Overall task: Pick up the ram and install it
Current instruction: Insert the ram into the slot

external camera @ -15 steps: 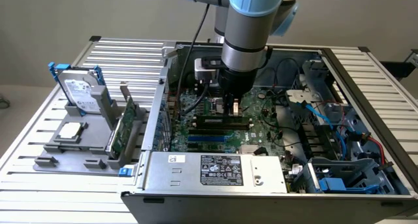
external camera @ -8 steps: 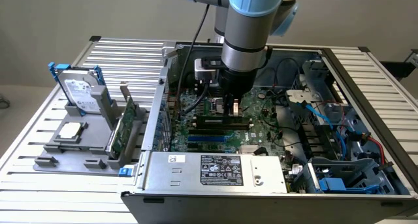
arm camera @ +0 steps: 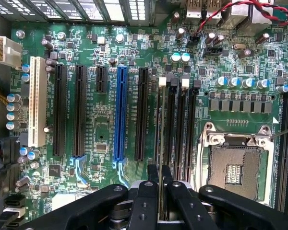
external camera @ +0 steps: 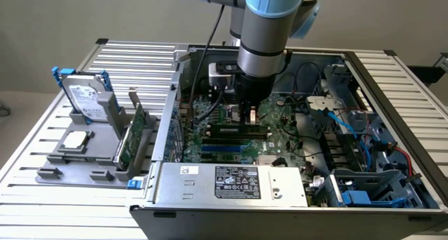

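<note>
Over the memory slots, beside the processor socket toward one edge of the motherboard, the gripper is clamped on the ram. The ram appears edge-on, as a thin line running along one slot. Held on edge and parallel to the slot, the stick can probably meet the opening squarely. The arm reaches straight down into the open computer case, wrist vertical. Whether the ram is seated cannot be told.
</note>
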